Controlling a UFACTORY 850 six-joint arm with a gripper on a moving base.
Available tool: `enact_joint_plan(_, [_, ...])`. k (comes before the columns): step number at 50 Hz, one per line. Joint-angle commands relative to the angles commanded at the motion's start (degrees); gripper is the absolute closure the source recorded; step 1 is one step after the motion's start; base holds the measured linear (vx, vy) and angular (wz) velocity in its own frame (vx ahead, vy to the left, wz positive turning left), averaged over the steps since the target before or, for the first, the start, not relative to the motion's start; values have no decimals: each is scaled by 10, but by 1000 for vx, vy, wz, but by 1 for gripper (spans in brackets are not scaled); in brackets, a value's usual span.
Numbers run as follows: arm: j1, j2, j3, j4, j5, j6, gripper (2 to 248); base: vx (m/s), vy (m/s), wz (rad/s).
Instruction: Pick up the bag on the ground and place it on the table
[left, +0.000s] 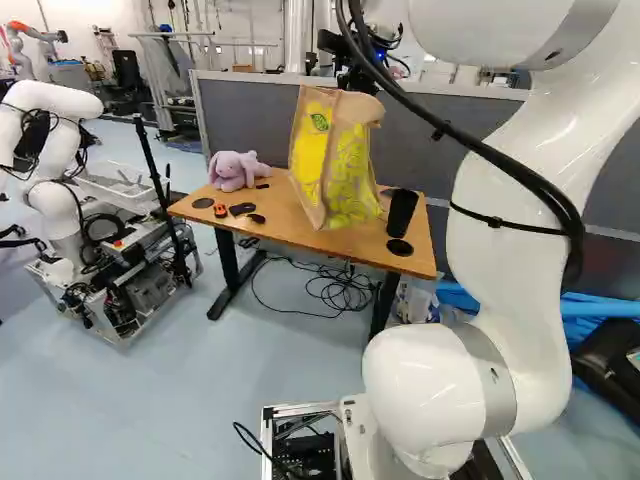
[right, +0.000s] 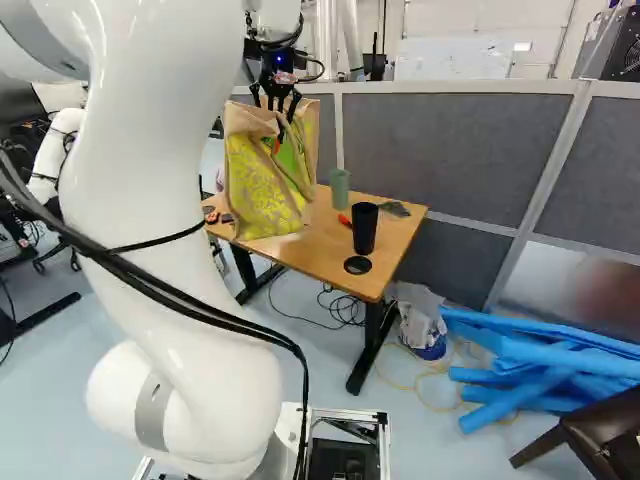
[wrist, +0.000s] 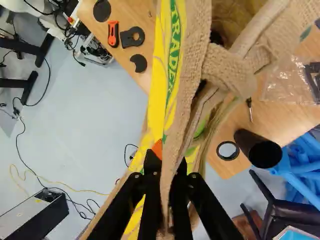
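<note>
Bag (left: 335, 160) hung upright over the near part of the desk (left: 268, 208), its upper edge pinched in the tool (wrist: 167, 162); the fingers were nearly together, with only the folded fabric between them. Pick-up judged done, placing in hand. Whether the base bore on the wood could not be told. Next move judged: ease the bag slightly toward the far side if its base overhung, lower until supported, then release; a soft base might fold or tip off the near edge. Surface: plush toy (left: 235, 170) at left, black cup (right: 365, 228) at right with a dark disc (right: 357, 265) on its near side, green cup (right: 340, 188) farther back. Room: grey partition (right: 460, 150) on the far side, blue bundle (right: 540, 350) on the floor at right, second white arm (left: 60, 100) at left.
</note>
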Motion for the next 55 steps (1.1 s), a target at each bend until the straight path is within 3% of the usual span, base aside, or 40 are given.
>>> enact_joint_plan(55, [0, -16, 1, -10, 0, 0, 222, 17, 0, -2])
